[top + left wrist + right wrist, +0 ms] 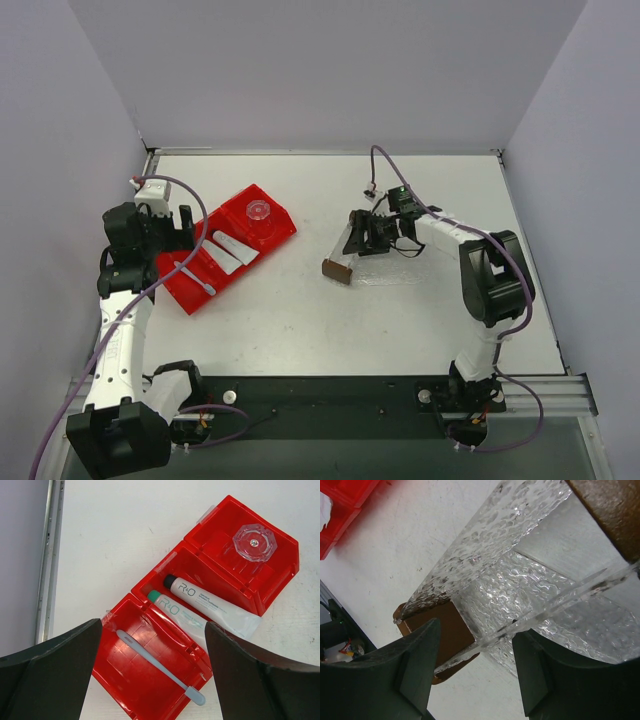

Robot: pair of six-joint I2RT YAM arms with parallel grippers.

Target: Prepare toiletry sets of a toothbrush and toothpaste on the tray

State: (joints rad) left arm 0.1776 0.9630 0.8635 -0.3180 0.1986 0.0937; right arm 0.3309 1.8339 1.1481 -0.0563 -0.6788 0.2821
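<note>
The pale blue toothbrush point(160, 666) lies in the near compartment of the red bin point(125, 690); it also shows in the top view point(195, 278). Two white toothpaste tubes point(210, 604) point(182, 616) lie side by side in the middle compartment. My left gripper point(152, 625) is open and empty above the toothbrush end of the bin, also seen in the top view point(185, 228). My right gripper point(476, 630) is open, its fingers astride a clear wall of the rack with brown ends point(440, 637). The clear tray point(395, 272) shows faintly beneath it.
A clear faceted knob point(253, 542) sits in the bin's far compartment. The rack point(338, 268) stands left of the right gripper point(362, 240) at mid-table. The table's metal rail point(50, 560) runs to the left of the bin.
</note>
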